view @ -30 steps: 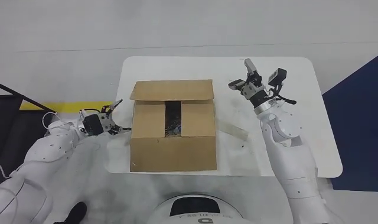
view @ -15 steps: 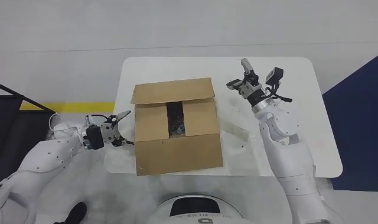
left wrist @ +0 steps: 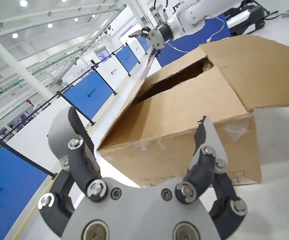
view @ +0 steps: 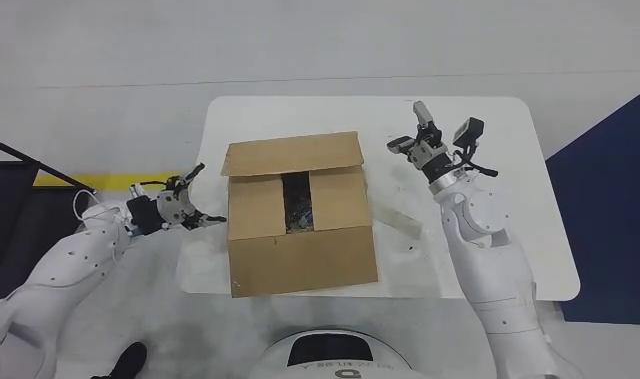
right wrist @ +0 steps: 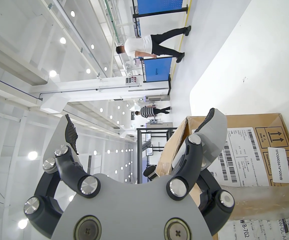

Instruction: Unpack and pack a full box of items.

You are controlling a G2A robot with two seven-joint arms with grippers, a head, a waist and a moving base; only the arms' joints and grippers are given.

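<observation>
A brown cardboard box (view: 300, 229) stands on the left half of the white table (view: 500, 189). Its far flap (view: 290, 154) is folded outward. Two inner flaps lie nearly flat, with a dark gap (view: 293, 201) between them where some contents show. My left gripper (view: 205, 196) hangs open just off the box's left side, near the table's left edge, holding nothing. In the left wrist view the left gripper (left wrist: 138, 118) faces the box (left wrist: 184, 116). My right gripper (view: 408, 127) is open and empty, right of the box's far corner. In the right wrist view the right gripper (right wrist: 141, 119) is beside the box's labelled side (right wrist: 254, 146).
A strip of clear tape or plastic (view: 395, 219) lies on the table right of the box. Bare table stretches to the right and behind the box. The box's near side sits close to the table's front edge.
The box has slid slightly right and toward the front edge, turning a little. My left gripper dipped toward the front, then came back beside the box's left side. The right gripper has barely shifted.
</observation>
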